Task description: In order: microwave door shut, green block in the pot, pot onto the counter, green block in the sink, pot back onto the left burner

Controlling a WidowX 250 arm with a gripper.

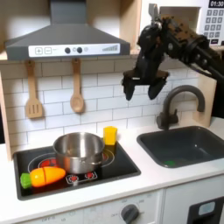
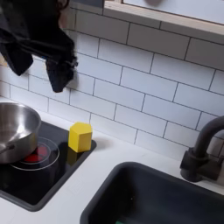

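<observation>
My pot [image 1: 79,150] is shiny polished metal; the cooktop [image 2: 39,179] glossy black; the sink [image 1: 188,147] matt dark grey plastic.

Gripper [image 1: 144,86] hangs in the air above the counter [image 1: 131,179], fingers pointing down and spread apart, nothing between them. Down to its left, the pot [image 1: 79,150] sits on the black cooktop [image 1: 114,166], over the burner on the first exterior view's left. Yellow block [image 1: 110,135] on the cooktop's back-right corner, carrot toy [image 1: 44,177] at its front-left corner (green end outward). Sink [image 1: 188,145] and faucet [image 1: 175,103] to the right. Wooden spatula [image 1: 33,92] and spoon [image 1: 77,87] hang on the tiled wall.
</observation>
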